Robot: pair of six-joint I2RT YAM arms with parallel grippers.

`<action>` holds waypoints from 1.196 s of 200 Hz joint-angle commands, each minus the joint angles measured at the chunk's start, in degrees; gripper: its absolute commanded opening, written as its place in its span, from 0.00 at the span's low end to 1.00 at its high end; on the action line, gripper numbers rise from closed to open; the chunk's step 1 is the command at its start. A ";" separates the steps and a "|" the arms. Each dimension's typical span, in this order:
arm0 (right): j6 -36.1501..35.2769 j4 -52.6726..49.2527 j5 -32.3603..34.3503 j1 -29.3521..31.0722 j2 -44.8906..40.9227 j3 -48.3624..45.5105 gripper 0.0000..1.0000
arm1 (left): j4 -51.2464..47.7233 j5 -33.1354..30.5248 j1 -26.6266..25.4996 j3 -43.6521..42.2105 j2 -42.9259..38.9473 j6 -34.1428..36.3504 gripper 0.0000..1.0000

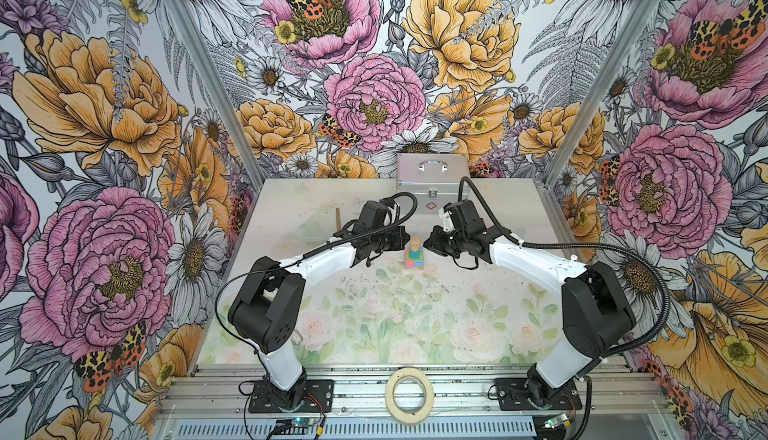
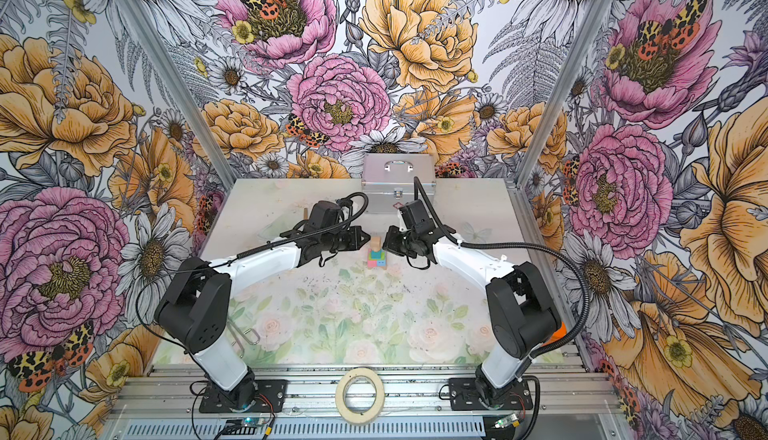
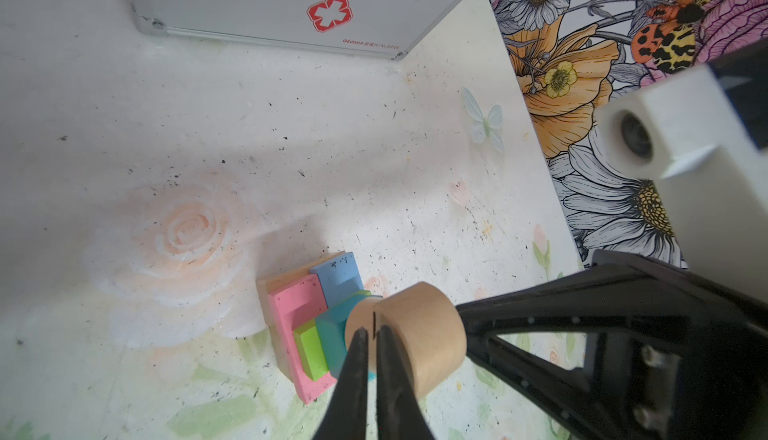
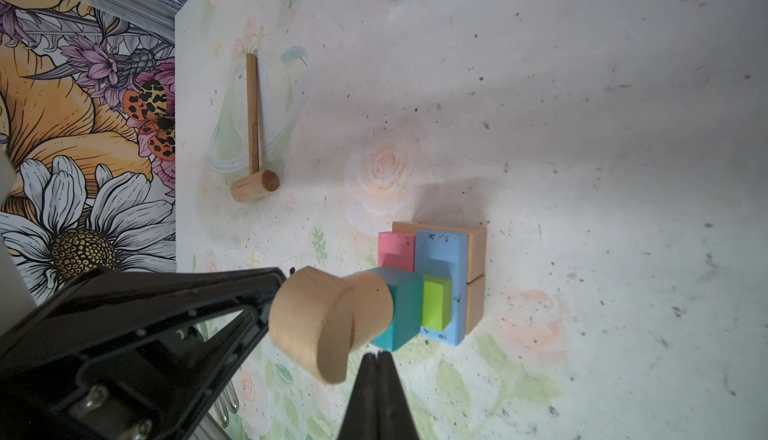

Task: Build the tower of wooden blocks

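Clenched empty, left tool [image 3: 371, 336] and right tool [image 4: 376, 359] flank tower [image 1: 414, 255] (case [image 1: 430, 172] behind).

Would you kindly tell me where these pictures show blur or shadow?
Left wrist view: white camera housing blurred, tan cylinder sharp; right wrist view: soft shadow beside the tower; both top views: evenly lit, tower small yet clear.

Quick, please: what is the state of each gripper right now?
Left gripper: closed, holding nothing.
Right gripper: closed, holding nothing.

Tan cylinder [image 3: 419, 334], teal block [image 4: 403, 307], green block [image 4: 435, 302]
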 commanded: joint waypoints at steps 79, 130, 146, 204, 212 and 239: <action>0.12 1.34 1.15 -0.65 0.49 4.31 0.00 | -1.35 -1.82 -0.66 -0.69 -4.26 0.67 0.09; 0.19 1.38 1.01 -0.68 1.54 4.91 0.00 | -1.77 -2.13 -0.77 -1.76 -4.87 0.42 0.09; 0.36 1.36 1.10 -0.63 1.60 4.74 0.00 | -1.95 -2.37 -0.73 -1.93 -5.09 0.52 0.09; 0.78 1.40 1.50 -0.67 2.38 4.64 0.00 | -2.05 -2.67 -0.80 -2.43 -5.40 0.48 0.09; 0.81 1.34 1.47 -0.66 2.60 4.67 0.00 | -2.05 -2.64 -0.79 -2.41 -5.40 0.48 0.09; 1.05 1.32 1.54 -0.70 3.04 4.91 0.00 | -1.97 -2.63 -1.10 -2.41 -5.41 0.37 0.08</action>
